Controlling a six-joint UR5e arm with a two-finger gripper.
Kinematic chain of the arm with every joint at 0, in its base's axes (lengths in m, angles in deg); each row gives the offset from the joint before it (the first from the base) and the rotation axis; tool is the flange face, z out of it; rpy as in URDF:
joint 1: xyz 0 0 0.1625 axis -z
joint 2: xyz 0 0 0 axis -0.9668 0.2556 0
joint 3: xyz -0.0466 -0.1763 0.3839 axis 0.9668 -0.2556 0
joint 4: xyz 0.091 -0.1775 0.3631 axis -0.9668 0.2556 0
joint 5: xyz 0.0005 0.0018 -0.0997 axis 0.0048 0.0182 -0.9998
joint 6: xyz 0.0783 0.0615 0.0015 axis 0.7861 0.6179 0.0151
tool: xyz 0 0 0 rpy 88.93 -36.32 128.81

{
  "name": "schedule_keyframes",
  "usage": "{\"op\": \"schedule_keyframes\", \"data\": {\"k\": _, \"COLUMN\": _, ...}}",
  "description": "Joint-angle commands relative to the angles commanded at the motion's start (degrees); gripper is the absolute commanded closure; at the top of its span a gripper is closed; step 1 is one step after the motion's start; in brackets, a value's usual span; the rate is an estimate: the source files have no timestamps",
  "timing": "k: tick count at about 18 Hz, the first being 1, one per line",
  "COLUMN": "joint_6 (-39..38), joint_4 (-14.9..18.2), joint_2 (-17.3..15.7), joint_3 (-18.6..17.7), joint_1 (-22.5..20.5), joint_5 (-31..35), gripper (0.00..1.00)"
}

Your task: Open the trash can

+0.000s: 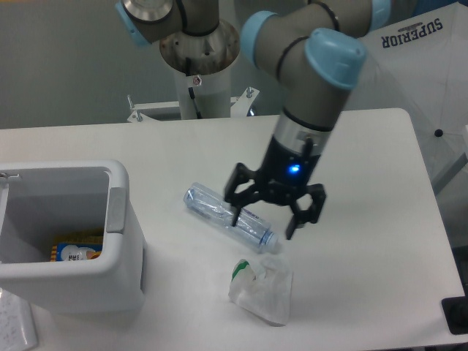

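Note:
The trash can (110, 281) is a large boxy white bin at the left edge of the table. Its top stands open, so I see inside it; a grey push tab (115, 210) sits on its right rim. A yellow and white package (73, 251) lies at its bottom. My gripper (265, 224) is open and empty, hanging over the right end of the clear plastic bottle (228, 218), well to the right of the trash can.
A small clear plastic bag with a green mark (262, 289) lies in front of the bottle. A white umbrella-like cover (409, 80) stands beyond the table's right edge. The arm's base column (199, 73) rises at the back.

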Motion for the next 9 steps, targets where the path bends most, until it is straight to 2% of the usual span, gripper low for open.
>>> {"op": "schedule_keyframes", "data": {"k": 4, "joint_6": 5.01, "joint_4": 0.35, "joint_2": 2.72, "joint_3": 1.67, "joint_1": -2.38, "joint_5": 4.91, "gripper": 0.0}}
{"op": "schedule_keyframes", "data": {"k": 9, "joint_6": 8.97, "joint_4": 0.88, "joint_2": 7.12, "joint_3": 5.1, "joint_1": -3.0, "joint_5": 13.53, "gripper": 0.0}}
